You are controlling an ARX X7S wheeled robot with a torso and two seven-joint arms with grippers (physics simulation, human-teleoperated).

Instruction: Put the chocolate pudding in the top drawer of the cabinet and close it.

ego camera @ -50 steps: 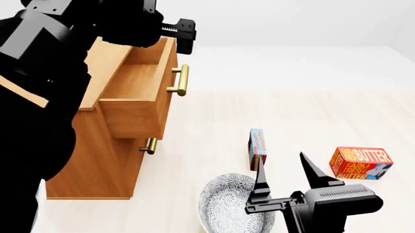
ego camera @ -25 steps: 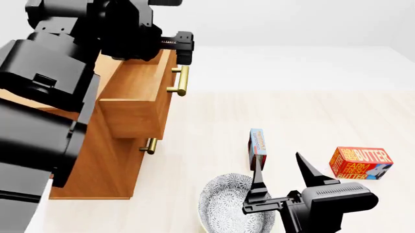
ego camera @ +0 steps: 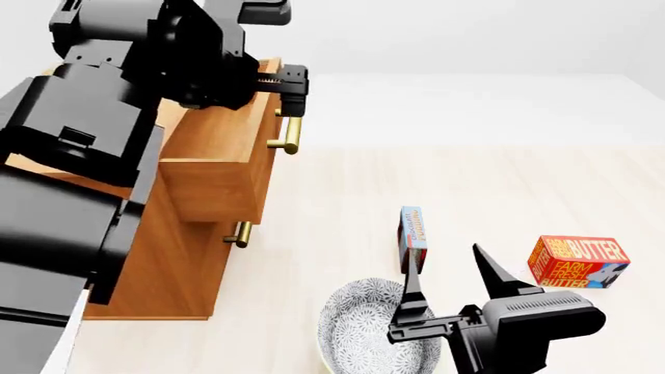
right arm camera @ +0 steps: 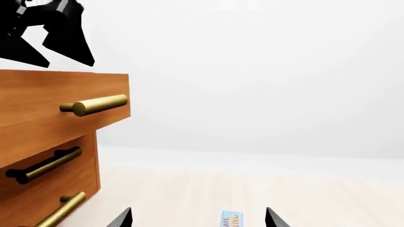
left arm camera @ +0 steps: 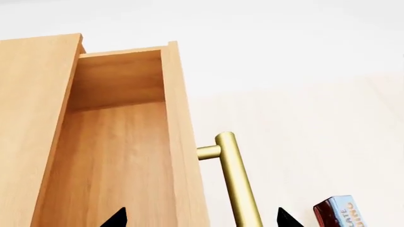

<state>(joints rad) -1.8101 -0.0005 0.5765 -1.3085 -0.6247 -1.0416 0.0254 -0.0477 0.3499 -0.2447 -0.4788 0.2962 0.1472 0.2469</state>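
Top drawer (ego camera: 223, 136) of cabinet (ego camera: 167, 265) stood pulled out. Left tool (ego camera: 294, 86) above its handle, spread wide. Right tool (ego camera: 452, 276) open, empty, near chocolate pudding (ego camera: 413, 235) upright on floor.

Left arm (ego camera: 93, 148) covers most of the cabinet (ego camera: 177, 257) top and the top drawer (ego camera: 223, 148) interior in head view. Left wrist view: only two finger (left arm camera: 117, 218) tips show, cut by the frame edge; chocolate pudding (left arm camera: 338, 213) beyond them, cropped, print partly legible. Right wrist view: pudding is a sliver between the finger (right arm camera: 273, 218) tips. Bowl (ego camera: 359, 327) partly behind right gripper (ego camera: 452, 276).
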